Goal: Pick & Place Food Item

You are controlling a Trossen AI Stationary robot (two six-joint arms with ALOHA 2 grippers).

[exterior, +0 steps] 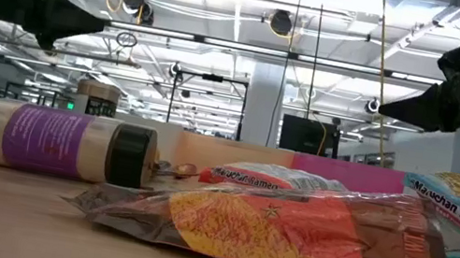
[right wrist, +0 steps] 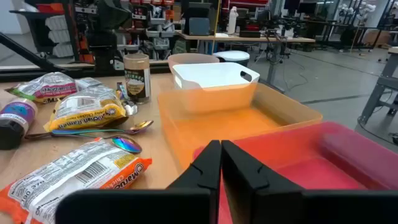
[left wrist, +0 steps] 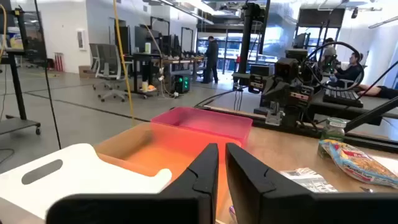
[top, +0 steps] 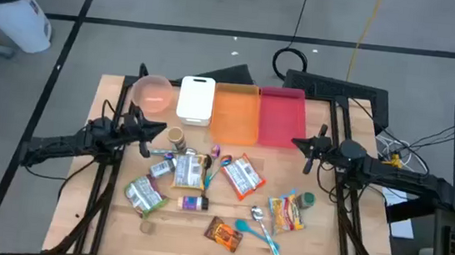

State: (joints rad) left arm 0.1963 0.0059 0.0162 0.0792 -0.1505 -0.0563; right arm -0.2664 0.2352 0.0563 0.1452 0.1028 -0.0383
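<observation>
Two closed, empty grippers, left [top: 141, 124] and right [top: 311, 146], float above our crowded table [top: 337, 247]; the front packets [exterior: 288, 229] hide things behind.

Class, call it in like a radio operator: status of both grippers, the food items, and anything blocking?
Left gripper shut, empty, raised near the pink bowl. Right gripper shut, empty, beside the red bin. Food packets untouched mid-table. Nothing blocking.

Left end effector [top: 145, 128] raised, nearly closed, empty; right end effector [top: 309, 148] raised, closed.
</observation>
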